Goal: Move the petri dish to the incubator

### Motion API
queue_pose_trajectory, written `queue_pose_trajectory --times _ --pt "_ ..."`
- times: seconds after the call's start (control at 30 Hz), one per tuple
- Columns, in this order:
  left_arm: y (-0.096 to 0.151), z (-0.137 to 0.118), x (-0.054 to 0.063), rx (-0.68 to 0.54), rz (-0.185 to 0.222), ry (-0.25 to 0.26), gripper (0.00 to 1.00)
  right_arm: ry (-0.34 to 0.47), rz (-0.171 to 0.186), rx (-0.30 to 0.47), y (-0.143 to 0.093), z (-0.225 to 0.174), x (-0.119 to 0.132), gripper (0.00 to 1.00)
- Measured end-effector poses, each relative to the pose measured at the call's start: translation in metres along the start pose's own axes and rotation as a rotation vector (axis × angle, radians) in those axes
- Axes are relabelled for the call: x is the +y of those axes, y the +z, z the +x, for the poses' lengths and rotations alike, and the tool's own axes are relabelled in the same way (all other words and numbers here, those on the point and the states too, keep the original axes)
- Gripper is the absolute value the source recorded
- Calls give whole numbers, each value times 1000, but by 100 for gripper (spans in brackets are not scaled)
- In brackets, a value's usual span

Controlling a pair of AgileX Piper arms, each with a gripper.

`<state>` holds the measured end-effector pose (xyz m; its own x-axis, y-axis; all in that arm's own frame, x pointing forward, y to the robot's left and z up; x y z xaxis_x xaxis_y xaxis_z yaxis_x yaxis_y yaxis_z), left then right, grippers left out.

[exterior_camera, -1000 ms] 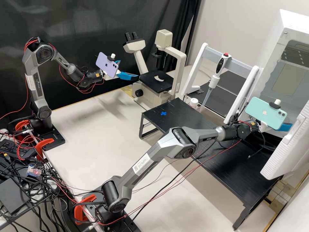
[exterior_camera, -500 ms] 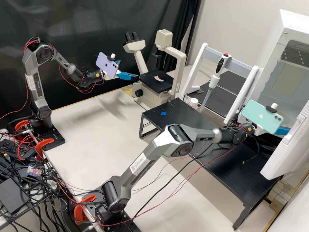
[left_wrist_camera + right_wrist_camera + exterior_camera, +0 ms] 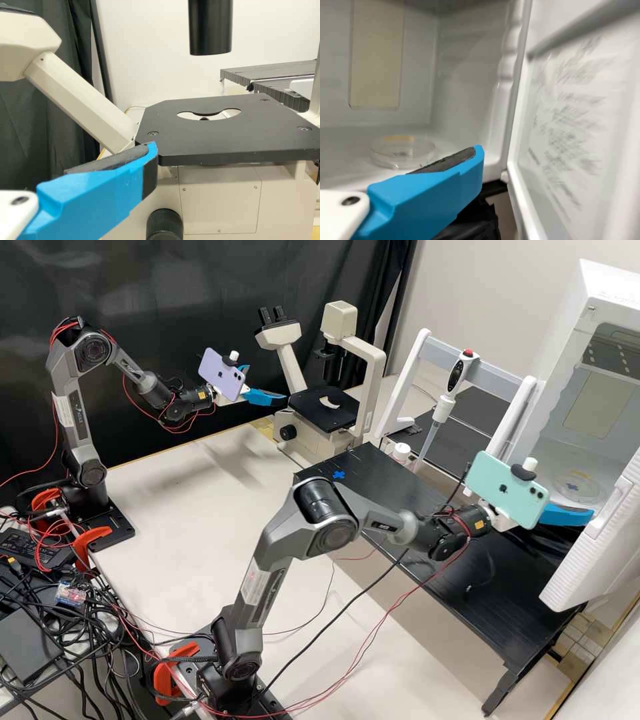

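A: What do we see across the pale desk (image 3: pixel 193 527)?

B: We see a white incubator (image 3: pixel 559 330) at two o'clock in the high view, door swung wide, and a long black platform (image 3: pixel 513 587) at four. A cream microscope (image 3: pixel 370 373) stands at twelve.

A: And our two hands?

B: We find the left hand (image 3: pixel 268 383) at eleven o'clock, raised near the microscope, its fingers spread and nothing between them. We have the right hand (image 3: pixel 567 514) just past three, above the platform at the incubator's mouth. In its wrist view we see a bared finger pad (image 3: pixel 450 161), parted from its mate and gripping nothing.

A: Where do we find the petri dish (image 3: pixel 402 152)?

B: We see it lying flat on the incubator floor, at about three o'clock in the high view, free of the right hand.
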<state>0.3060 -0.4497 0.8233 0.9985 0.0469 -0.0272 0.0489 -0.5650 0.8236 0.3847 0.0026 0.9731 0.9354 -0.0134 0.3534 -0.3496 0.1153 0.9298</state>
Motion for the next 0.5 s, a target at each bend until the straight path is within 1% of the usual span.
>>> queue_pose_trajectory --times 0.03,0.07,0.1,0.13,0.17,0.2,0.27,0.3,0.33,0.4,0.47,0.5 --pt "0 0 0 0 0 0 100 11 4 12 -2 -4 2 100" --pt "0 0 0 0 0 0 100 24 15 28 -3 -16 2 100" --pt "0 0 0 0 0 0 100 23 25 28 -4 -24 1 100" --pt "0 0 0 0 0 0 100 31 41 43 -8 -44 1 100" --pt "0 0 0 0 0 0 100 28 50 44 -9 -53 1 100" --pt "0 0 0 0 0 0 100 38 65 67 -15 -65 3 100" --pt "0 0 0 0 0 0 100 50 80 104 -24 -86 2 100" --pt "0 0 0 0 0 0 100 46 92 111 -26 -92 -1 100" --pt "0 0 0 0 0 0 100 43 119 118 -31 -108 -5 100" --pt "0 0 0 0 0 0 100 21 149 159 -43 -137 -14 100" --pt "0 0 0 0 0 0 100 1 171 217 -55 -161 -20 100" --pt "0 0 0 0 0 0 100 -8 178 230 -57 -168 -21 100"
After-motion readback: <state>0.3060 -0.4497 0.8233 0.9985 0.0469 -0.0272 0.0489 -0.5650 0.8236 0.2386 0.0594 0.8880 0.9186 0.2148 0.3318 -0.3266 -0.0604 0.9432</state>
